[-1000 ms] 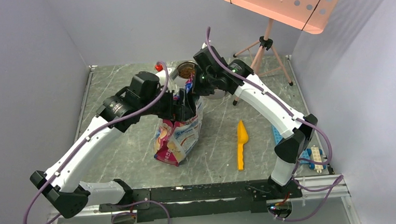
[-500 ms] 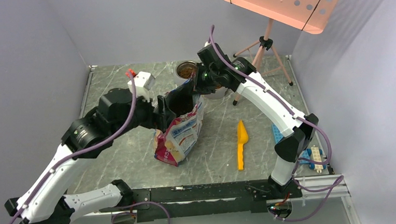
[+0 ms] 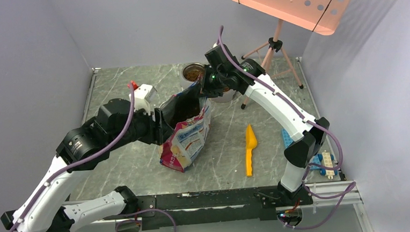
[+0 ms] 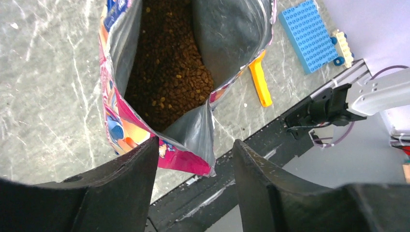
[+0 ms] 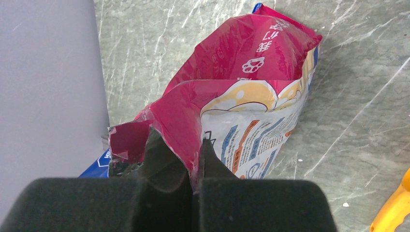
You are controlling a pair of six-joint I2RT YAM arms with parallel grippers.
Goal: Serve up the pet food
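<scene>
Left wrist view looks down into the open colourful pink, red and blue printed bag (image 4: pixel 113 130). The small dark-brown dry kibble pellets (image 4: pixel 169 77) lie deep inside it, just ahead of the left end effector (image 4: pixel 196 154). Its two fingers are spread apart, with the near corner of the bag's mouth in the gap, not pinched. The right end effector (image 5: pixel 181 142) is pressed together on the far rim of the bag, holding it up. I think the thin rim could slip out of that pinch, and then the bag would flop over and spill food on the grey marble-look table (image 3: pixel 109 84). A hard pull both ways might rip it. The yellow plastic scoop (image 3: pixel 250 145) lies well apart from both end effectors, near a blue toy brick plate (image 4: pixel 312 36). A round cup (image 3: pixel 192 72) with brown bits stands just beside the right end effector. Nothing blocks the bag's mouth.
</scene>
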